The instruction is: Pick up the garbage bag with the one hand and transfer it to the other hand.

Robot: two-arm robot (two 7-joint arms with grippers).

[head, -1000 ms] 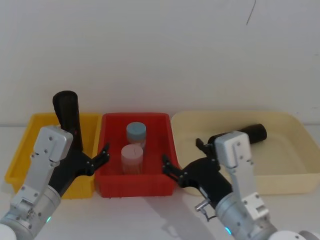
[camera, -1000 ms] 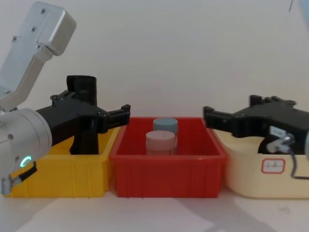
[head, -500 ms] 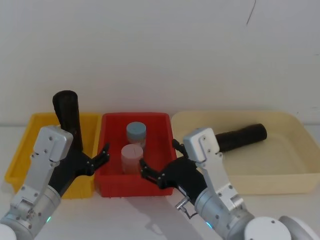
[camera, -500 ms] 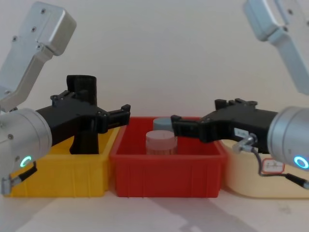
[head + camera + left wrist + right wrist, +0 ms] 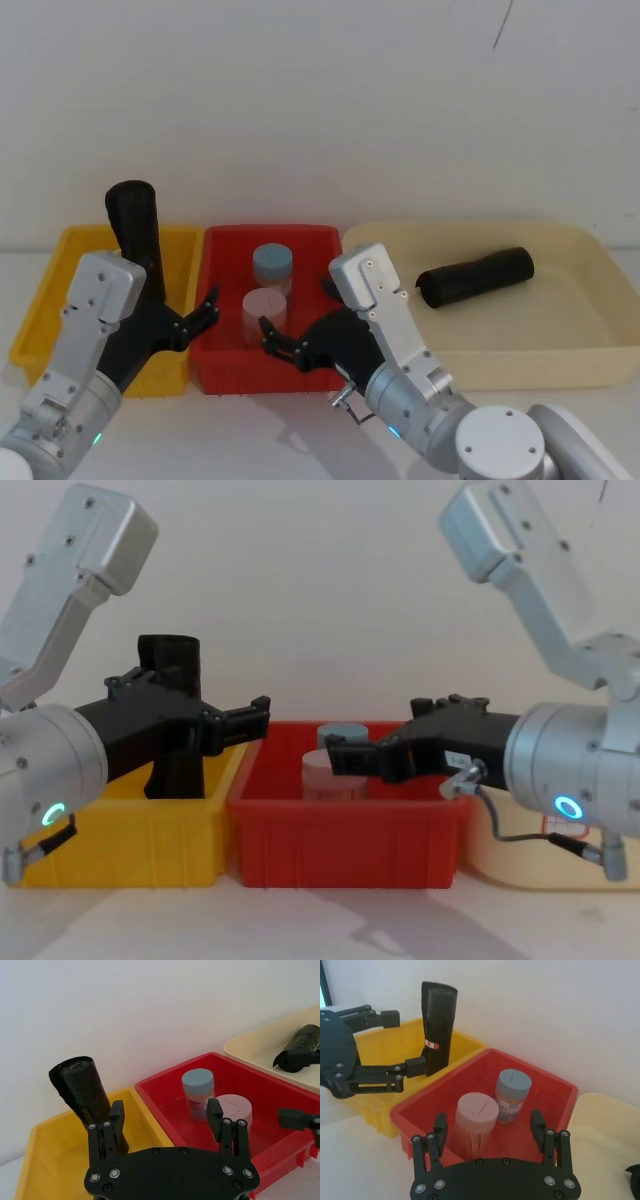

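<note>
The garbage bag, a thick black crinkly roll, stands upright at the back of the yellow bin and rises well above its rim. In the right wrist view the garbage bag carries a small red-and-white band. My left gripper, green ring on its wrist, hangs open over the yellow bin's right side. In the left wrist view the garbage bag is just beyond one finger, not between the two. My right gripper, blue-ringed, is open above the front of the red bin.
The red bin holds a blue-lidded jar and a pink-lidded jar, right ahead of the right gripper. A second black roll lies on its side in the cream tray. White table runs in front of the bins.
My right arm has swung left, from over the cream tray to the front of the red bin. The left arm and the garbage bag have stayed where they were.
</note>
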